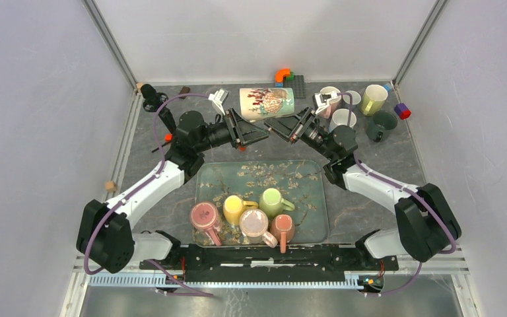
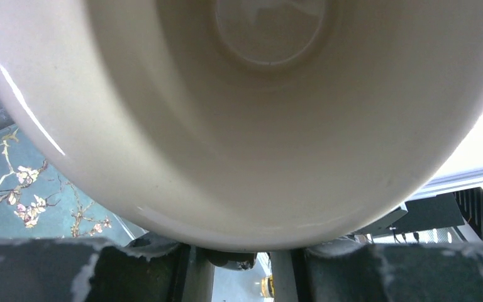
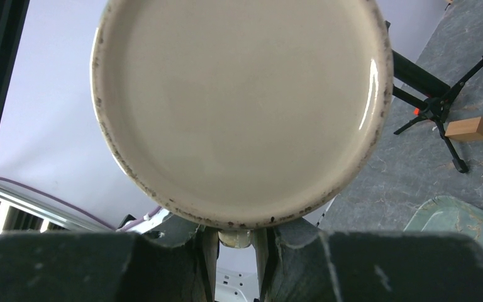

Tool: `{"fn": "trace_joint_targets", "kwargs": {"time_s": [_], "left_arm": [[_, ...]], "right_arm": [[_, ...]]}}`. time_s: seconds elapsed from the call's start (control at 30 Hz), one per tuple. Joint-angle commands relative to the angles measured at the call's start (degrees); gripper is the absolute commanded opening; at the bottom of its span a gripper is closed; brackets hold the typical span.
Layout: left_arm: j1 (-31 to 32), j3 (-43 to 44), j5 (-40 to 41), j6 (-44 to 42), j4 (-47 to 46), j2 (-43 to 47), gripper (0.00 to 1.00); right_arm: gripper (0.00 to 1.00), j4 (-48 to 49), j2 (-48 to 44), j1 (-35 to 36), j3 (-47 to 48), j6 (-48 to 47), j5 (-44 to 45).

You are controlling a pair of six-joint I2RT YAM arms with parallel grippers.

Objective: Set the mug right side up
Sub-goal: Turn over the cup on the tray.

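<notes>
A cream mug (image 1: 267, 102) with a printed picture on its side hangs on its side above the back of the table, its mouth to the left. Its pale inside (image 2: 258, 126) fills the left wrist view. Its flat, speckled base (image 3: 239, 107) fills the right wrist view. My right gripper (image 1: 272, 125) (image 3: 236, 236) is shut on the mug's handle (image 3: 234, 238), which fills the gap between its fingers. My left gripper (image 1: 261, 135) (image 2: 239, 251) comes in from the left under the rim. Its fingers flank the shadowed handle (image 2: 226, 258), and light shows on one side, so contact is unclear.
A glass tray (image 1: 317, 198) with a blossom pattern lies in the middle, with several upside-down mugs (image 1: 237, 210) at its near edge. More mugs (image 1: 373, 99) stand at the back right, near toy bricks (image 1: 284, 76). A small black tripod (image 1: 152, 99) and a wooden block (image 1: 110, 186) are on the left.
</notes>
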State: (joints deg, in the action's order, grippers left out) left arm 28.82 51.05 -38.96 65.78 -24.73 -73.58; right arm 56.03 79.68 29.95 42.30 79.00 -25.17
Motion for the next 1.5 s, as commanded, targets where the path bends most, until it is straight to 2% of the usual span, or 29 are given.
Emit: {"fn": "trace_joint_targets", "kwargs": {"time_s": [0.0, 0.1, 0.27, 0.37, 0.5, 0.73, 0.9, 1.2, 1.47], "left_arm": [[0.8, 4.0, -2.9, -2.8, -3.7, 1.0, 0.38], [0.8, 4.0, -1.7, -2.8, -3.9, 1.1, 0.3], [0.8, 4.4, 0.4, -4.0, -3.8, 1.6, 0.09], [0.8, 5.2, 1.3, -5.9, -2.0, 1.7, 0.02], [0.8, 6.6, 2.7, -9.5, 1.8, 1.8, 0.02], [0.8, 7.5, 4.7, -12.3, 3.5, 1.1, 0.02], [0.8, 9.4, 6.5, -14.9, 6.9, -0.1, 0.02], [0.7, 13.0, 10.5, -20.7, 13.6, -3.4, 0.02], [0.8, 16.0, 15.6, -26.1, 19.7, -6.5, 0.02]], "right_arm": [[0.0, 3.0, 0.7, 1.2, 3.4, -3.7, 0.2], [0.0, 2.6, 0.8, 1.9, 3.3, -4.4, 0.4], [0.0, 1.6, 0.7, 2.4, 2.8, -5.6, 0.5], [0.0, 0.9, 0.4, 2.4, 2.4, -6.6, 0.6], [0.01, -0.6, 0.1, 2.4, 2.0, -8.5, 0.7], [0.3, -4.2, -0.2, 2.3, 2.1, -12.6, 1.1], [0.47, -6.4, 0.3, 2.2, 2.0, -15.0, 1.5], [0.63, -10.7, 1.5, 1.6, 1.7, -19.2, 3.0], [0.76, -20.2, -1.7, 0.9, -0.1, -25.7, 7.9]]}}
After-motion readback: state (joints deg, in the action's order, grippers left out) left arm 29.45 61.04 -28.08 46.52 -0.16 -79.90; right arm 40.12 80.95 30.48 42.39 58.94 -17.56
